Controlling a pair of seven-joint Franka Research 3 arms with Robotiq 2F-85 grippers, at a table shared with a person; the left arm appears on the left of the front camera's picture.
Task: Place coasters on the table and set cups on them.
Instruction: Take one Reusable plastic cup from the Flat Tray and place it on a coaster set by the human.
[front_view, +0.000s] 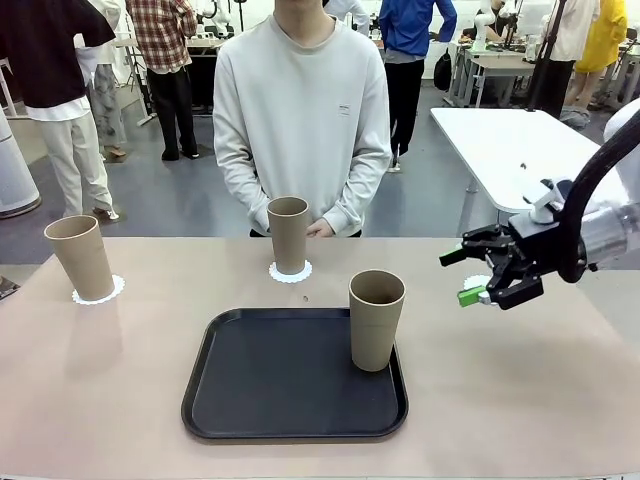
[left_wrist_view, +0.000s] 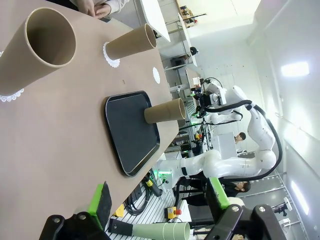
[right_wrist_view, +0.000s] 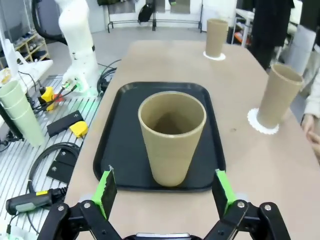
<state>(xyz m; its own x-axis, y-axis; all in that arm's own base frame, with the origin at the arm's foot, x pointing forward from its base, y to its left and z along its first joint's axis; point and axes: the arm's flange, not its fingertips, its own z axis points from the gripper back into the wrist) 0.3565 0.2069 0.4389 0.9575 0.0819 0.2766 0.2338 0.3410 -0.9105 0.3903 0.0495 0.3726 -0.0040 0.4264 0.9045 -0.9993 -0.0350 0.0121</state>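
Three tan cups stand on the beige table (front_view: 120, 400). The left cup (front_view: 80, 257) sits on a lacy white coaster (front_view: 98, 292), and the middle cup (front_view: 289, 235) sits on another coaster (front_view: 291, 272) in front of the person. The third cup (front_view: 376, 320) stands upright in the black tray (front_view: 260, 380). A bare coaster (front_view: 478, 283) lies at the right, partly behind my right gripper (front_view: 462, 277), which hovers open and empty. In the right wrist view the tray cup (right_wrist_view: 172, 137) stands just ahead of the open right gripper (right_wrist_view: 165, 187). My left gripper (left_wrist_view: 160, 197) is open and empty.
The person stands at the far edge with hands (front_view: 320, 228) held together behind the middle cup. A white table (front_view: 520, 140) stands at the back right. Cables and a stack of pale green cups (right_wrist_view: 20, 112) lie beside the table.
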